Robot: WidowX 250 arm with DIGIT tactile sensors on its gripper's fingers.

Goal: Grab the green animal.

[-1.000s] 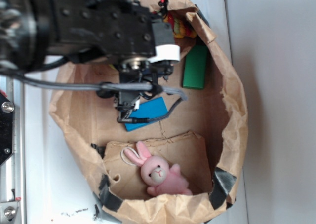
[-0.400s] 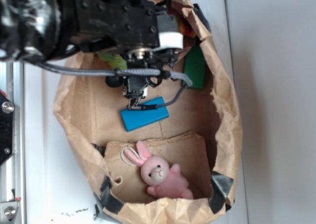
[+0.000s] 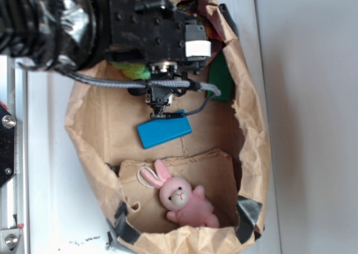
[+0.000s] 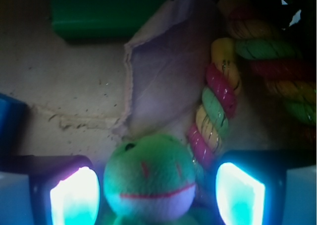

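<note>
Pincer (image 4: 157, 189): spread wide, astride the green animal's (image 4: 149, 178) head.
Feel: soft, light plush, surely squashy.
Grip: squeeze the round head.

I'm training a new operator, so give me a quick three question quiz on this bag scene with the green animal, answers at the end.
1. True or false: in the wrist view the green animal sits between the two fingers of the gripper.
2. Which lies nearest the pink bunny? A) blue block B) dark-green block C) twisted rope toy
3. Fill in: everything sits inside a brown paper ____.

Key: 1 true. 2 A. 3 bag.
</note>
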